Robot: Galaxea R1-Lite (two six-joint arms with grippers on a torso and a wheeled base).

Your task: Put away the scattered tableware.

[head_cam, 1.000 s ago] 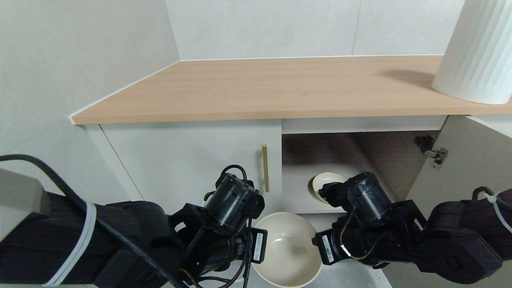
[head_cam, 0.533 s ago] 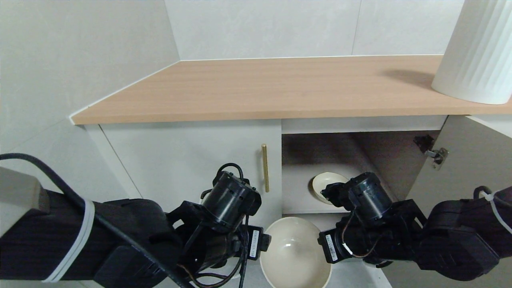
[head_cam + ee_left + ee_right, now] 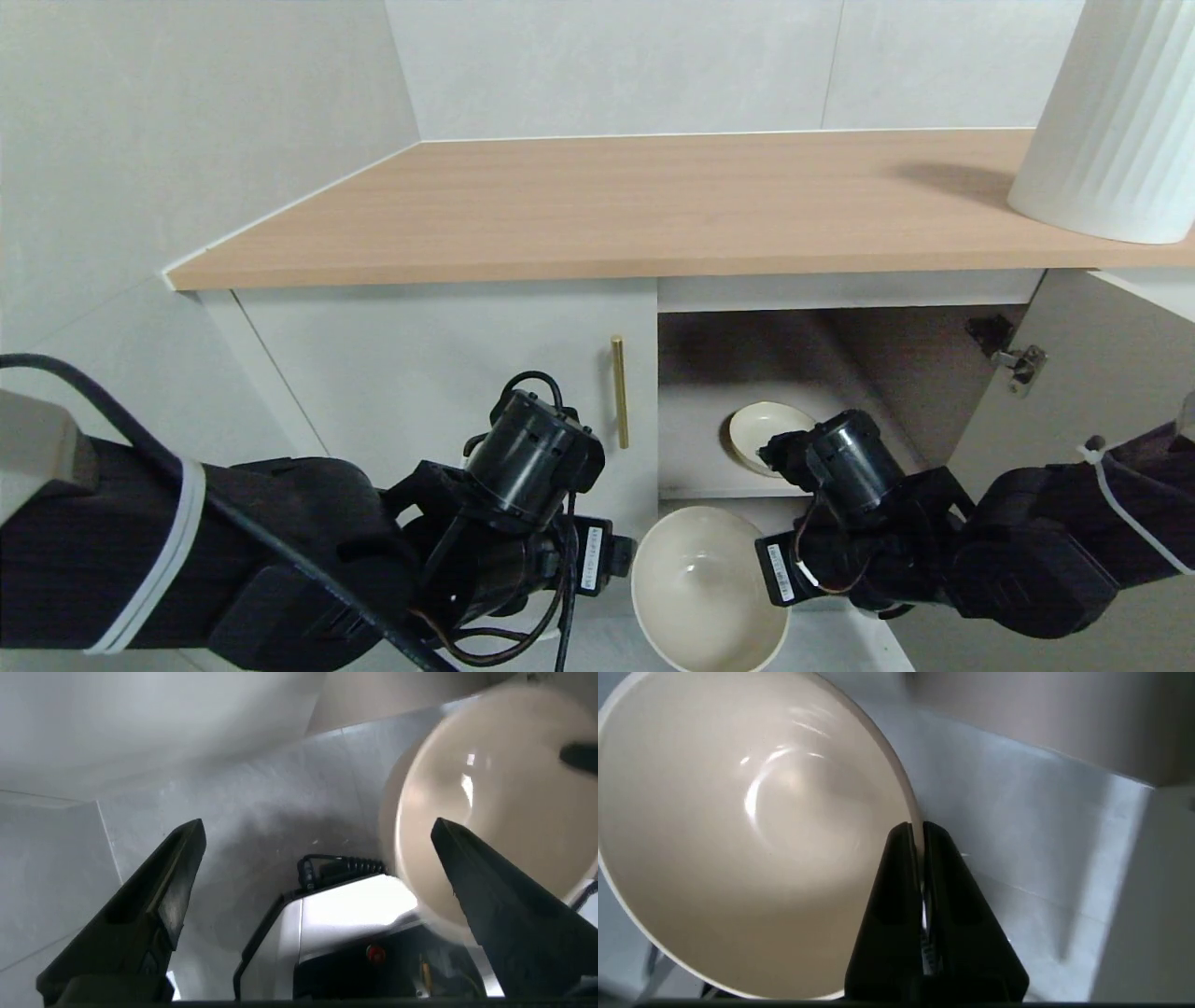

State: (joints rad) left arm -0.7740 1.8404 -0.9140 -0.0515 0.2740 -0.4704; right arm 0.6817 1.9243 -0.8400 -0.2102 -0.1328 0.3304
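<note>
Just in front of the open cabinet (image 3: 896, 345), my right pincer (image 3: 920, 845) pinches the bowl (image 3: 705, 597) by its rim only, left pincer (image 3: 316, 831) spread & empty; a thin edge grip, so the bowl may pivot/slip w/ any jolt.

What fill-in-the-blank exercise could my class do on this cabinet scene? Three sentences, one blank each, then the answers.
1. The right gripper is shut on the ____ of the large bowl.
2. The left gripper is ____, with nothing in it.
3. The small bowl lies ____ the cabinet.
Missing words: rim; open; inside.
</note>
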